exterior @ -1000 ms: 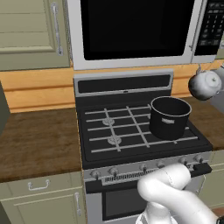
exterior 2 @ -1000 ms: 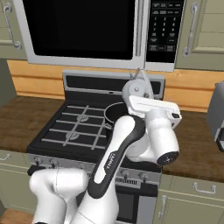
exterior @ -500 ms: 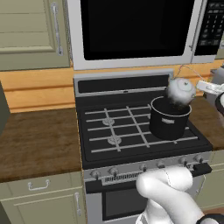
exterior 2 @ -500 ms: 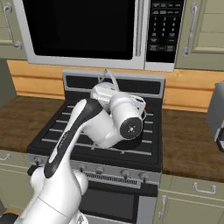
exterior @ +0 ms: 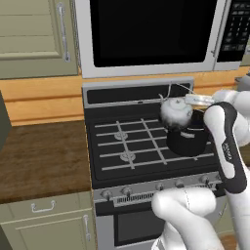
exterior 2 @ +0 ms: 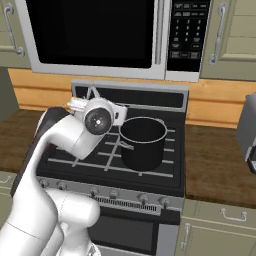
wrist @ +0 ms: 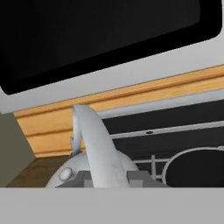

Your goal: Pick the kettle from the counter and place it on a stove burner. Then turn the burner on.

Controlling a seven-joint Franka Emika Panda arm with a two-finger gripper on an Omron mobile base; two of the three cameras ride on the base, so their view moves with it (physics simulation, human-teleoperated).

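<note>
One kettle point(exterior: 176, 111) is held up by its broad, flat handle, with the gripper point(exterior: 191, 99) squeezed tight on it, right of the frame's middle. One black pot point(exterior: 188, 139) is seen just below. Two burners point(exterior: 121, 136) are counted left of it.

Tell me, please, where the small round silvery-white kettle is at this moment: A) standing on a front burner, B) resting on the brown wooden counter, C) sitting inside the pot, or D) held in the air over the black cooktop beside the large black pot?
D: the small round silvery-white kettle hangs by its broad, flat handle from the shut fingers, above the black cooktop next to the large black pot.
</note>
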